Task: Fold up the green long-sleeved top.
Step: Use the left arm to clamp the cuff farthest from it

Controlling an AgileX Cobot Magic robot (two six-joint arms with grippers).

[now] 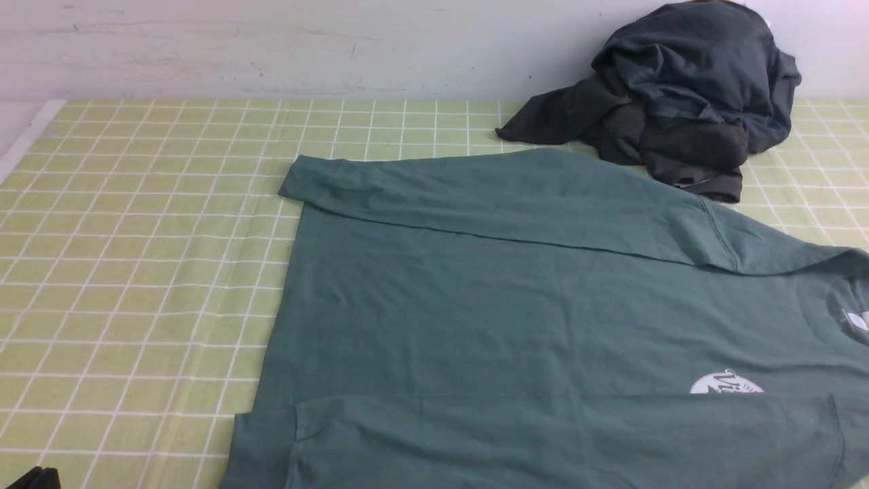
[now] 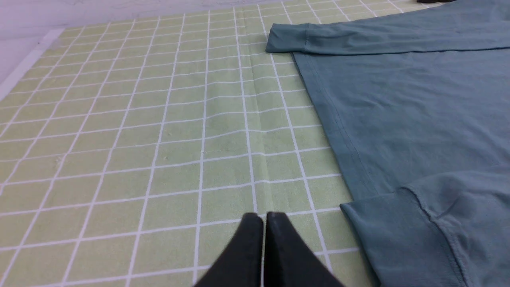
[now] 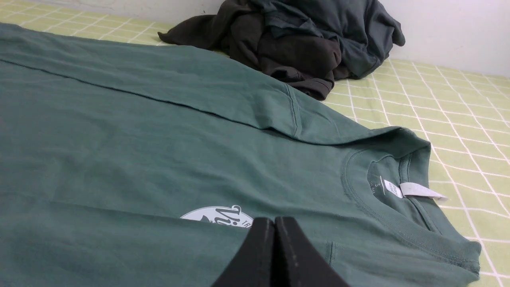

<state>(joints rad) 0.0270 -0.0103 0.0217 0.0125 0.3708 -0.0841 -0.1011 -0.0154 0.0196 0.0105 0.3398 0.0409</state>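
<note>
The green long-sleeved top lies flat across the right half of the table, collar to the right. Both sleeves are folded in over the body, one along the far edge, one along the near edge. The near sleeve half covers the white round logo. My left gripper is shut and empty over the bare cloth, just left of the near sleeve's cuff. My right gripper is shut and empty above the near sleeve, close to the logo. Only a dark tip of the left gripper shows in the front view.
A dark charcoal-grey heap of clothes sits at the back right against the wall, touching the top's far shoulder. The table wears a light green checked cloth, whose left edge meets a white border.
</note>
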